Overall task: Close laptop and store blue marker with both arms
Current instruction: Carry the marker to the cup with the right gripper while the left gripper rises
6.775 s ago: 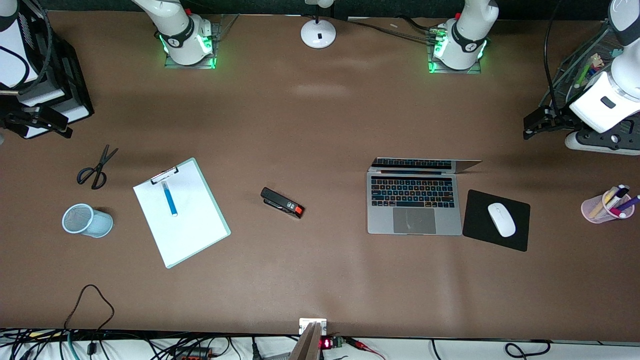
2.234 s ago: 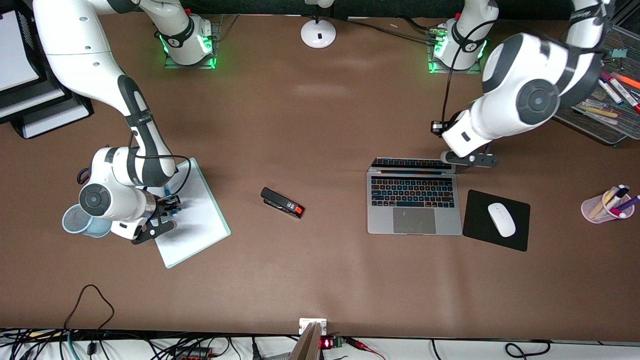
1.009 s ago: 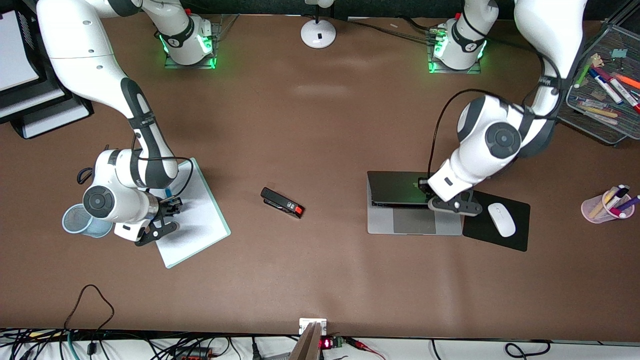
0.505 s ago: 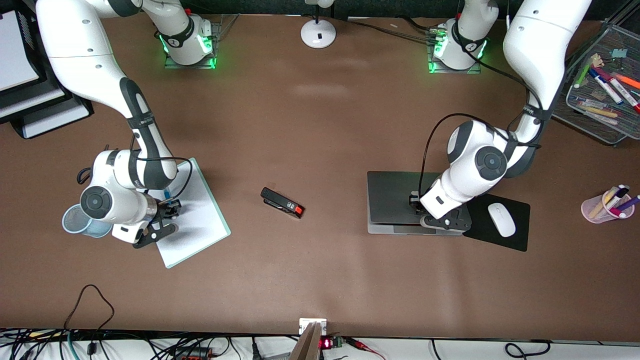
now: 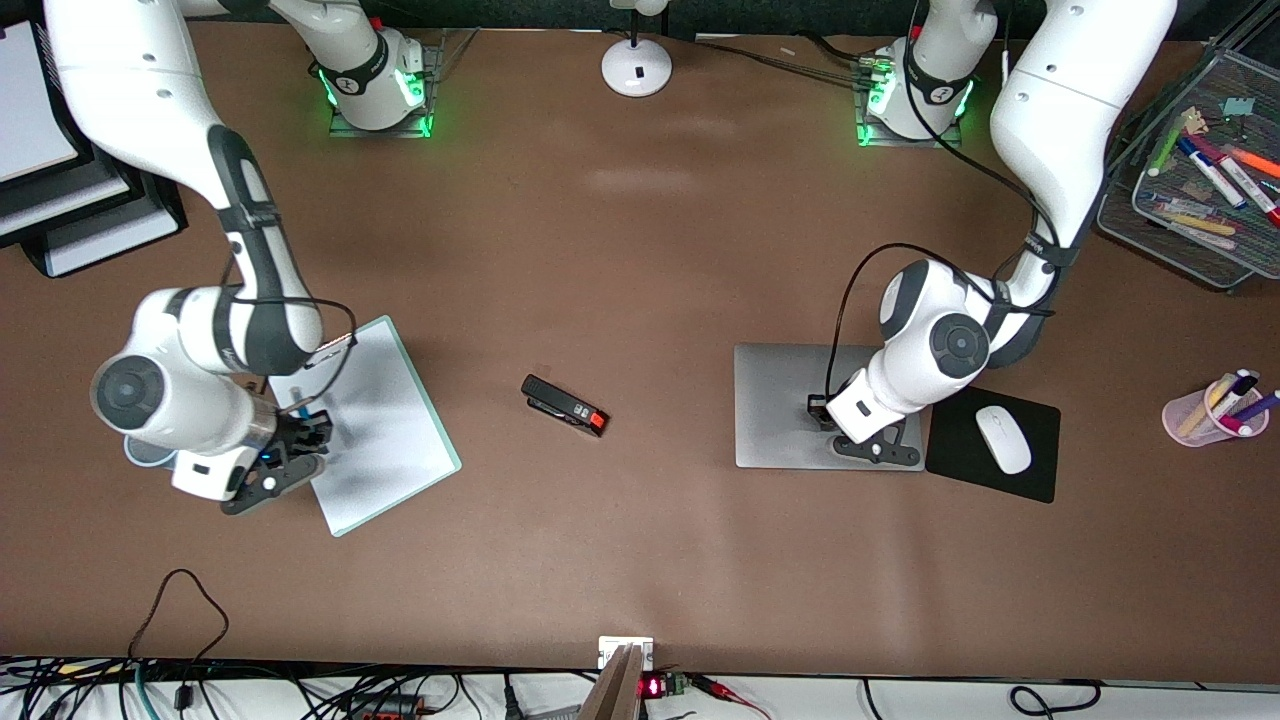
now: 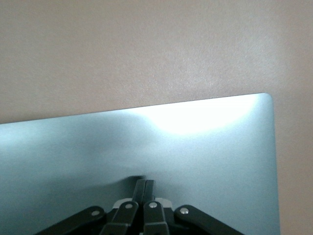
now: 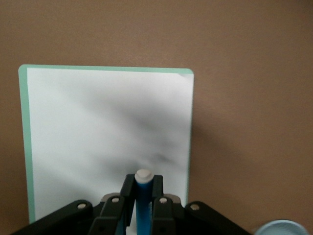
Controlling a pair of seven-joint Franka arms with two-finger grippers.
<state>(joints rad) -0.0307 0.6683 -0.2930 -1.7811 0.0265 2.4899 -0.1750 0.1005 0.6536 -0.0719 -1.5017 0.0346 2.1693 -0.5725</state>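
Note:
The laptop (image 5: pixel 780 400) lies closed, silver lid up; the lid fills the lower half of the left wrist view (image 6: pixel 205 147). My left gripper (image 5: pixel 822 413) is shut and empty, its fingertips (image 6: pixel 145 183) down on the lid near the middle. My right gripper (image 5: pixel 300 428) is shut on the blue marker (image 5: pixel 299 409) and holds it above the white clipboard (image 5: pixel 380 440). In the right wrist view the marker (image 7: pixel 144 203) stands between the fingers (image 7: pixel 128 188), whitish end out, over the clipboard (image 7: pixel 98 122).
A pale blue mesh cup (image 5: pixel 138 452) beside the clipboard is mostly hidden under my right arm; its rim shows in the right wrist view (image 7: pixel 284 228). A black stapler (image 5: pixel 565 405) lies mid-table. A white mouse (image 5: pixel 1003 438) sits on a black pad (image 5: pixel 960 475). A pink pen cup (image 5: pixel 1212 415) stands at the left arm's end.
The laptop lid has gone from nearly shut to flat, with my left gripper on it. My right gripper has risen off the clipboard with the marker and shifted toward the mesh cup.

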